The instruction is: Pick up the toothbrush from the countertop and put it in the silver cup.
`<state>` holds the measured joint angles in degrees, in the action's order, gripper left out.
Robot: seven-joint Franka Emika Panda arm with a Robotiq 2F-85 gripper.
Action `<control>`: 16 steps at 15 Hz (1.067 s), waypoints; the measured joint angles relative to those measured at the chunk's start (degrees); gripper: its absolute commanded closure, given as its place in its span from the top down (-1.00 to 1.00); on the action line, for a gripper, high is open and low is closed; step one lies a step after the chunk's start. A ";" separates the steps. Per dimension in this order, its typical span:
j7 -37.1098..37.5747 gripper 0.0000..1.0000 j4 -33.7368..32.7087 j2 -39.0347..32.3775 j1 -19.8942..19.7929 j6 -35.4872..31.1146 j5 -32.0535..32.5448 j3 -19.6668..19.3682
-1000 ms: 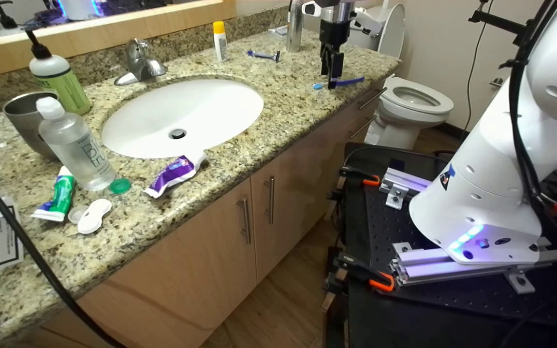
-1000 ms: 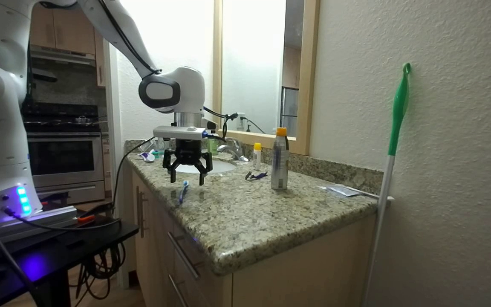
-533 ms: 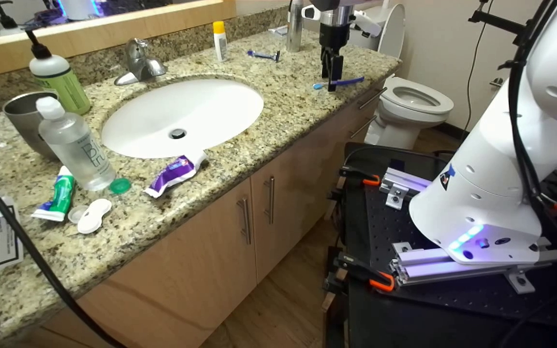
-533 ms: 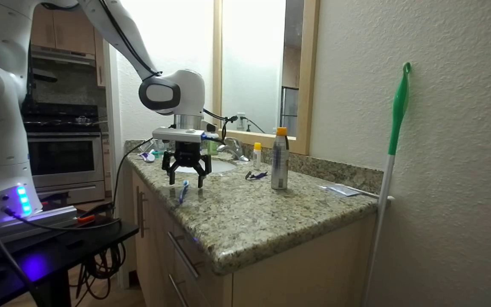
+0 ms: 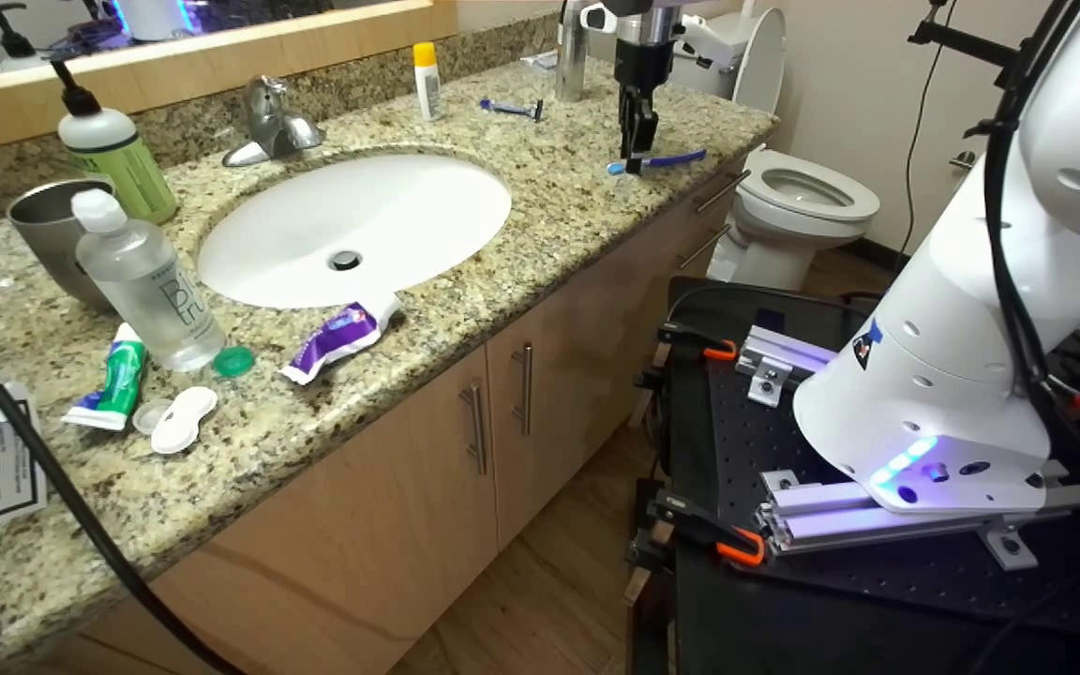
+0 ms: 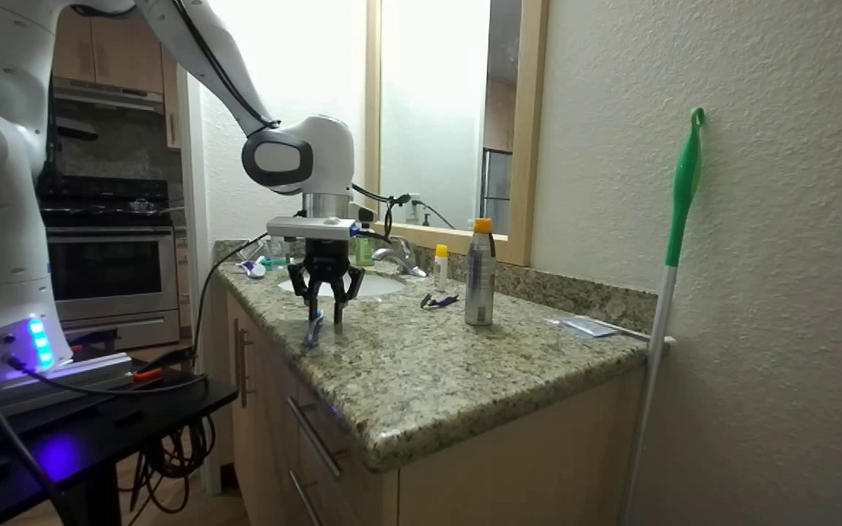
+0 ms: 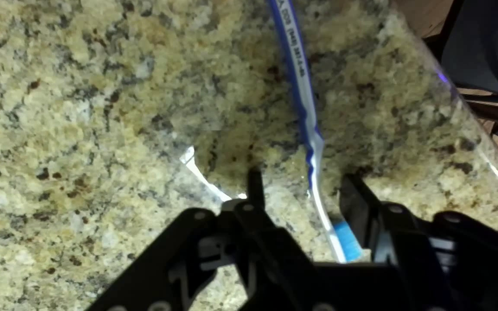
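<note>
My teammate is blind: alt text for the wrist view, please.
Black jaws, parted, stand on either side of a blue toothbrush on a speckled stone countertop. Its blue bristles show toward the bottom; the handle runs off the top edge.

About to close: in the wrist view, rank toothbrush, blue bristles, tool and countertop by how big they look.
Countertop
Tool, enlarged by nearness
Toothbrush
Blue bristles

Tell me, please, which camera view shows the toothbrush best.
The wrist view: the toothbrush appears largest there, showing lettering and blue bristles, though its far end is cut off. Both exterior views show it small, and in an exterior view the gripper hides part of it.
</note>
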<state>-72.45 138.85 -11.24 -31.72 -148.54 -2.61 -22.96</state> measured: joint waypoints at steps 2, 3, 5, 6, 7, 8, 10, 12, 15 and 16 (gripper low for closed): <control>0.00 -0.91 -0.21 0.00 0.00 -0.08 -0.01 0.00; 0.00 -0.98 -0.26 0.00 0.00 -0.14 -0.01 0.00; 0.00 -1.00 -0.27 -0.01 0.00 -0.27 0.00 0.00; 0.00 -0.98 -0.27 -0.03 -0.01 -0.28 -0.01 0.00; 0.00 -0.97 -0.27 -0.03 -0.01 -0.28 -0.01 0.00; 0.00 -0.97 -0.27 -0.03 -0.01 -0.28 0.00 0.00; 0.33 -0.97 -0.38 -0.02 0.01 0.14 0.16 0.00; 0.59 -0.97 -0.47 0.39 0.13 2.17 0.19 0.06; -2.85 -0.97 -0.06 5.87 0.52 10.67 -3.82 1.03; -4.78 -0.97 0.16 9.19 0.81 14.03 -5.86 1.07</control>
<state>-77.24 139.01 -2.06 -30.91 -134.50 -8.47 -21.90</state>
